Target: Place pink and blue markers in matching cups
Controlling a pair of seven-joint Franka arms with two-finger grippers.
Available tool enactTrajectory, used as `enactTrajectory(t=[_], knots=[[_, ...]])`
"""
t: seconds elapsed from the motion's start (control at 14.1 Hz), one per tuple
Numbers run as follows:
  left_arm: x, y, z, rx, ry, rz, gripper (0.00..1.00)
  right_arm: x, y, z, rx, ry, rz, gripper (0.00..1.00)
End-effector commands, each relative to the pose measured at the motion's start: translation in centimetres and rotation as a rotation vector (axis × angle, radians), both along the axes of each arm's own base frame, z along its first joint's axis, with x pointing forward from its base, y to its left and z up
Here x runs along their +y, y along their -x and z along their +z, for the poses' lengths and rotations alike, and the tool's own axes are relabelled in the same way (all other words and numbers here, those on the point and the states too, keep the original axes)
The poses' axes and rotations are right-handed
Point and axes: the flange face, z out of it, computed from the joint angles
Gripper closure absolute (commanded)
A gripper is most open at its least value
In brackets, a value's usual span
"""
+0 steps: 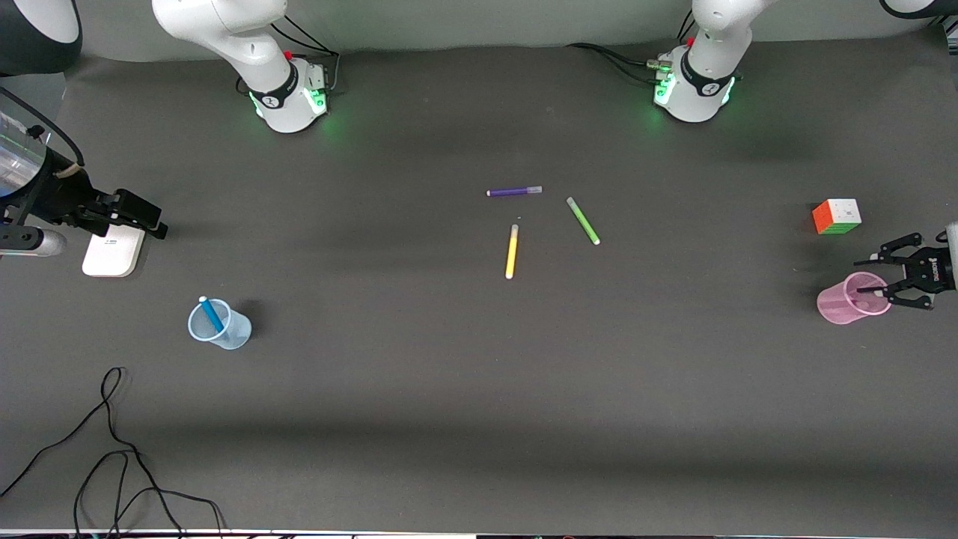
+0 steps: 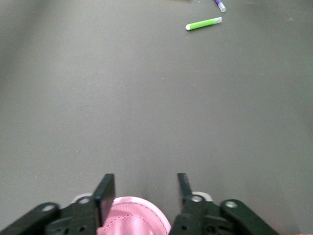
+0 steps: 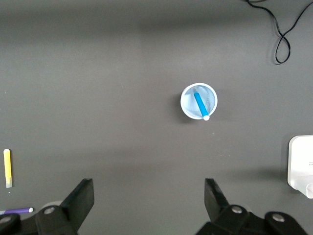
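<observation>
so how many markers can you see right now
4. A blue marker stands in the blue cup; purple, green and yellow ones lie mid-table. A pink one may be hidden in the pink cup.

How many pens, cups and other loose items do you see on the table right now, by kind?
Pens: 4 visible: blue pen in the blue cup, purple pen, green pen, yellow pen. No pink pen can be seen.
Cups: 2: blue cup, pink cup
Puzzle cube: 1
White device: 1
Total: 8
</observation>
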Motion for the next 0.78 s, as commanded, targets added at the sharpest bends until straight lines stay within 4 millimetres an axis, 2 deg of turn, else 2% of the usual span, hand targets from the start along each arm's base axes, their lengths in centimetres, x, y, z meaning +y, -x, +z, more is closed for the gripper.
enactTrajectory(t=[0.0,0.21,0.43,0.57,0.71], knots=[[0.1,-0.7,1.3,-0.023,0.03,-0.004,0.0,0.3,0.6,0.1,0.008,0.014,0.035,0.0],[-1.1,-2.8,6.3,0.093,-0.048,0.108,0.0,1.0,0.4,0.3,0.016,0.015,0.046,0.0],[-4.5,-4.1,11.9,0.201,-0.21,0.23,0.0,1.2,0.4,0.5,0.012,0.013,0.038,0.0],[-8.5,-4.8,16.1,0.272,-0.309,0.327,0.0,1.1,0.3,0.3,0.016,0.015,0.047,0.0],[-13.9,-5.2,20.6,0.333,-0.433,0.438,0.0,0.9,0.1,0.4,0.013,0.016,0.034,0.0]])
